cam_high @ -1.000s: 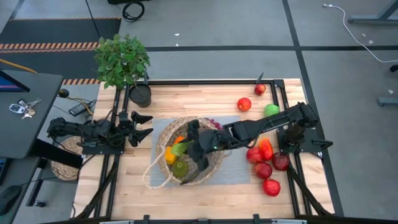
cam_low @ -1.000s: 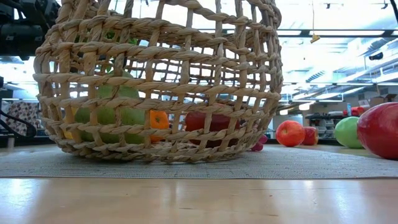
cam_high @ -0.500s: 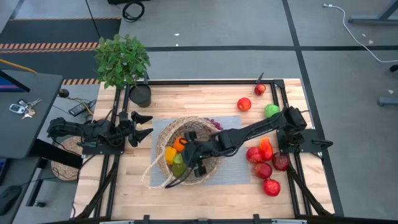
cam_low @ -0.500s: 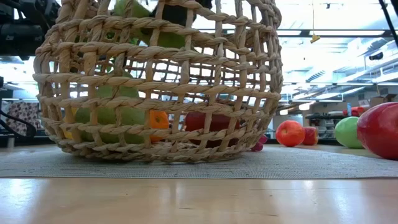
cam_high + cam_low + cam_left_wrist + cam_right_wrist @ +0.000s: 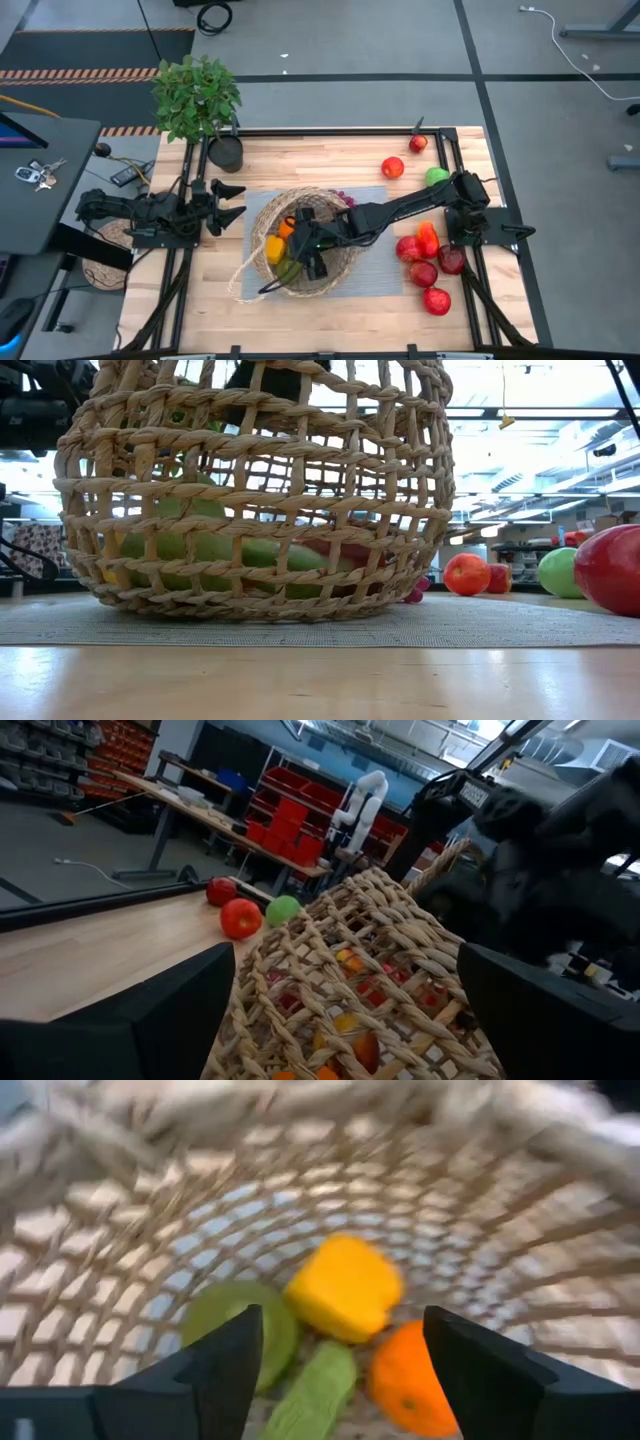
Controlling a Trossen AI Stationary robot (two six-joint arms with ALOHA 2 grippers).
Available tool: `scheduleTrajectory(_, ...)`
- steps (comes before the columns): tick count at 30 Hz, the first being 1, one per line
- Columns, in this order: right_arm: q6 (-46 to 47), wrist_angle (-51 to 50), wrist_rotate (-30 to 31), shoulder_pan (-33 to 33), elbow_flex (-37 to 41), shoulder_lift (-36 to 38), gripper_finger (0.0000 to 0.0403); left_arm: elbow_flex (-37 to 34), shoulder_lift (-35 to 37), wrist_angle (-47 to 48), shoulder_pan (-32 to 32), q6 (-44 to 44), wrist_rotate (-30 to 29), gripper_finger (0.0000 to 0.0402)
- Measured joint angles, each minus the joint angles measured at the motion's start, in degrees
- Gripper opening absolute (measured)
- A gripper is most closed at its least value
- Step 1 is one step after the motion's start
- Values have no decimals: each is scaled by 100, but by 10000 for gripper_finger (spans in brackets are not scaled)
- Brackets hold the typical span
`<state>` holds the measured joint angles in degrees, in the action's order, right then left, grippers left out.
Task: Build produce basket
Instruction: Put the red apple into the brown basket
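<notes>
Right pincer [image 5: 340, 1370] gapes over round woven wicker basket [image 5: 480, 1260].

1 basket [image 5: 340, 262], perhaps 8 loose fruits [image 5: 423, 272]

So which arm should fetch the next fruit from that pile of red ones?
Probably the right. Its gripper hangs open over the round tan wicker basket, and the heap of red apples and peppers lies on its side. The left gripper waits open beyond the basket's far side.
</notes>
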<state>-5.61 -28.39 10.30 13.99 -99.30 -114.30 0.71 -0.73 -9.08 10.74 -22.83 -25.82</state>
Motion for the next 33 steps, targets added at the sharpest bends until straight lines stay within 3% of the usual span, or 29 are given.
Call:
scheduleTrajectory(7, -192, -1421, 1866, 261, -1431, 262, 298, 0, 0, 0, -2, 0, -2, 389)
scheduleTrajectory(15, 400, -2080, 2036, -289, -1315, 1455, 291, 0, 0, 0, -1, 0, -1, 389)
scheduleTrajectory(22, 1151, -2005, 2023, -1170, 462, 2892, 291, 0, 0, -2, 0, 0, 2, 389)
scheduleTrajectory(33, 2182, -412, 1899, -2523, 4182, 4811, 292, 0, 0, -2, -2, 0, 0, 389)
